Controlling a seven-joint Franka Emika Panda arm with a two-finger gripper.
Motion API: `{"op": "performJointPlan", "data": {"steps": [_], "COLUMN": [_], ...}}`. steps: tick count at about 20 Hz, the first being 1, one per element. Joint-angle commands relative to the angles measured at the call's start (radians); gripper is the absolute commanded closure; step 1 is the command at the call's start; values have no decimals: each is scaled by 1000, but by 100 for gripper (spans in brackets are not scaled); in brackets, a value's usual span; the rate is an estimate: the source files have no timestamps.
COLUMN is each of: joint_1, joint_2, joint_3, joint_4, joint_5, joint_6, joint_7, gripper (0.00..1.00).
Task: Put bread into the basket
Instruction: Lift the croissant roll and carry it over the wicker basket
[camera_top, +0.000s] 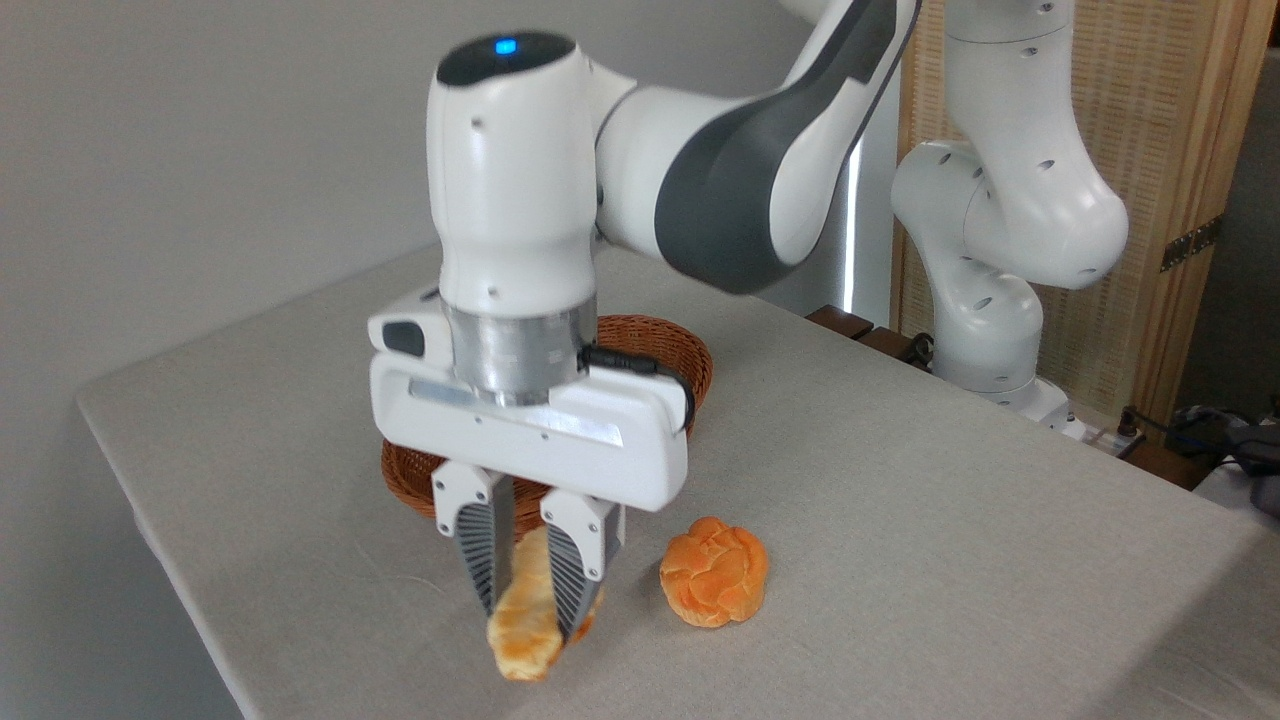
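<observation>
Now we're at the grab: low in the centre of the frame, the claw (528, 590) is pinching the bread (527, 615), one ribbed finger on each flank of the pale golden loaf. Whether the loaf lies on the counter (900, 480) or is off it, I can't tell from this angle. Its near end pokes out below the fingertips (483, 590).

To do this well, I'd judge the move is a straight lift first, high enough to clear the woven rim, then a short carry up-frame to the basket (690, 365) sitting directly behind the claw. Keep the squeeze gentle, since the bread looks soft. The grip seems to sit toward one end, so the loaf could swing or droop; slow travel would help. Watch the round orange bun (714, 571) just to the right, near but apart.

What's hidden? The wrist blocks most of the basket, so its inside can't be checked. The loaf's far end is tucked behind the fingers.
</observation>
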Motion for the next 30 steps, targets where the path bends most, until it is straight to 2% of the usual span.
{"op": "performJointPlan", "data": {"steps": [1,5,8,15,16,17,19,20,21,24,30], "joint_1": [-1,-10,-13,-14,-13,-14,-14,-14,-14,-14,-17], "joint_2": [-39,-89,-116,-134,-133,-130,-128,-128,-128,-123,-117], "joint_3": [14,-3,-69,-207,-228,-248,-287,-298,-307,-334,-359], "joint_4": [52,53,52,50,47,41,26,20,14,10,3], "joint_5": [-55,-95,-95,-87,-86,-83,-80,-80,-80,-78,-34], "joint_6": [-15,-23,-57,-245,-273,-306,-353,-363,-383,-414,-413], "joint_7": [19,19,9,28,34,35,42,48,49,49,46], "gripper": [55,53,53,53,51,42,40,33,0,0,0]}}
